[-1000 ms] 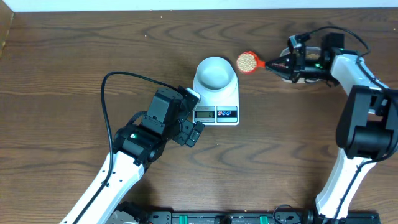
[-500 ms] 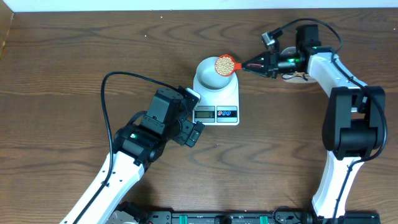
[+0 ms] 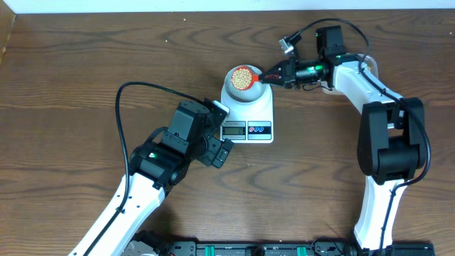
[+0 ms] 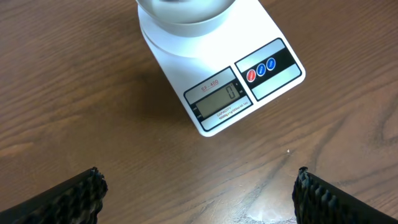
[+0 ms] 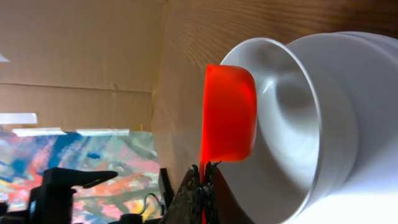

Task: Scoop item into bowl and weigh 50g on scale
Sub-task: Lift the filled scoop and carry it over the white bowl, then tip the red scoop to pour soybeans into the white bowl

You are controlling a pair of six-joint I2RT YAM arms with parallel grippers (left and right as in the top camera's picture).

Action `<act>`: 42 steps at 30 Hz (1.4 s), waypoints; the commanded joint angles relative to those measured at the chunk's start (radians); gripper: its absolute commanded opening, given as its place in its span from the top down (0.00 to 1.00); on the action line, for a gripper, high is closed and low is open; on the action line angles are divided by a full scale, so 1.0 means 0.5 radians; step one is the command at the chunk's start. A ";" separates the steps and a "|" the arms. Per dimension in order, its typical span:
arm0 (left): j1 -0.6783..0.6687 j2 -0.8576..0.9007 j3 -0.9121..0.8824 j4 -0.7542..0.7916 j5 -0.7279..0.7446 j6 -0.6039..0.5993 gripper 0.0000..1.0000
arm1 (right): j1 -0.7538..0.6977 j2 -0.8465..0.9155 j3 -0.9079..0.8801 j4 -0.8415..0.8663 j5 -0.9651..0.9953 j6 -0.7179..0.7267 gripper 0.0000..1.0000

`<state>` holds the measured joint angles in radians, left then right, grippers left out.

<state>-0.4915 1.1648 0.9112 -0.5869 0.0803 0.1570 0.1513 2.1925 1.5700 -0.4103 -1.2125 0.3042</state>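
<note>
The white scale (image 3: pixel 263 110) sits mid-table with the pale bowl (image 3: pixel 249 96) on it. My right gripper (image 3: pixel 274 74) is shut on the handle of a red scoop (image 3: pixel 242 77), which is heaped with tan beans and held level over the bowl. The right wrist view shows the scoop (image 5: pixel 229 112) from behind, above the bowl (image 5: pixel 292 112), with the gripper (image 5: pixel 202 180) clamped on its handle and the beans hidden. My left gripper (image 3: pixel 222 131) stands open at the scale's front left with nothing in it. In the left wrist view the gripper (image 4: pixel 199 193) hangs over bare wood below the scale (image 4: pixel 249 81), whose display reads 0.
A black cable (image 3: pixel 142 89) loops over the table from the left arm. The right arm (image 3: pixel 370 85) stretches across the back right of the table. The table's far edge (image 3: pixel 213 11) runs close behind the scale.
My right gripper has carried the filled scoop leftward, from beside the scale's right to over the bowl. The left arm has not moved.
</note>
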 commanded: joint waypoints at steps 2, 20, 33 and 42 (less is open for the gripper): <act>0.008 -0.018 0.057 -0.005 0.019 -0.009 0.02 | 0.017 -0.041 0.040 0.005 0.066 0.012 0.98; 0.008 -0.018 0.057 -0.005 0.019 -0.009 0.02 | 0.056 -0.307 0.040 -0.317 0.534 -0.249 0.98; 0.008 -0.018 0.057 -0.005 0.019 -0.009 0.02 | 0.210 -0.452 0.040 -0.450 1.076 -0.438 0.99; 0.008 -0.018 0.057 -0.005 0.019 -0.009 0.02 | 0.299 -0.516 0.040 -0.452 1.298 -0.497 0.98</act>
<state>-0.4915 1.1648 0.9112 -0.5873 0.0803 0.1570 0.2863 1.9682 1.5700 -0.6357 -0.6147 0.0895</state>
